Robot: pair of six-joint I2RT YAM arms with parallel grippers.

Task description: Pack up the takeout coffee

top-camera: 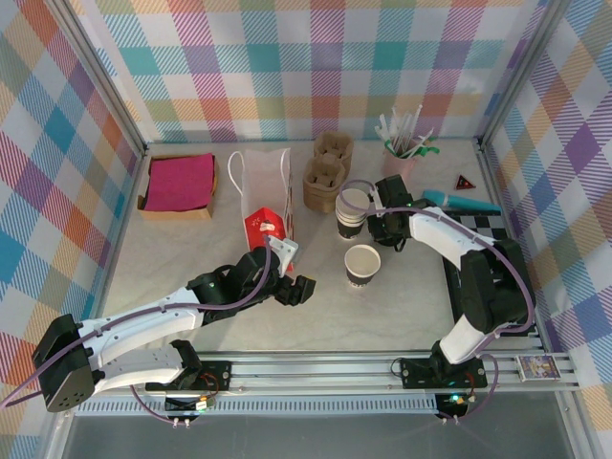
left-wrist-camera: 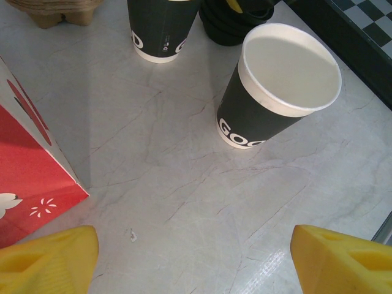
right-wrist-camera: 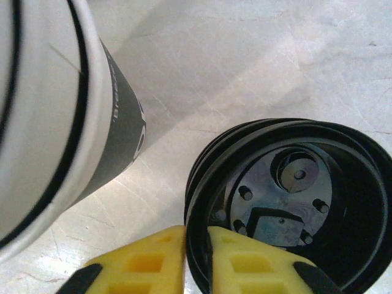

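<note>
The lidded takeout coffee is out of view. An open dark paper cup (top-camera: 362,265) (left-wrist-camera: 245,116) with a white rim stands lidless mid-table. Behind it is a stack of the same cups (top-camera: 352,212) (left-wrist-camera: 162,30) (right-wrist-camera: 43,122). Next to that stack is a pile of black lids (right-wrist-camera: 288,184) (left-wrist-camera: 236,21). My right gripper (top-camera: 381,226) (right-wrist-camera: 196,245) is partly open around the rim of the top lid, one yellow finger inside and one outside. My left gripper (top-camera: 298,287) (left-wrist-camera: 195,257) hovers open above the table, to the left of the open cup and apart from it.
A white and red paper bag (top-camera: 263,206) (left-wrist-camera: 30,177) stands left of the cups. Cardboard cup carriers (top-camera: 325,172), a holder of straws (top-camera: 402,143) and a box of pink napkins (top-camera: 179,184) sit at the back. A checkered board (top-camera: 488,229) lies on the right.
</note>
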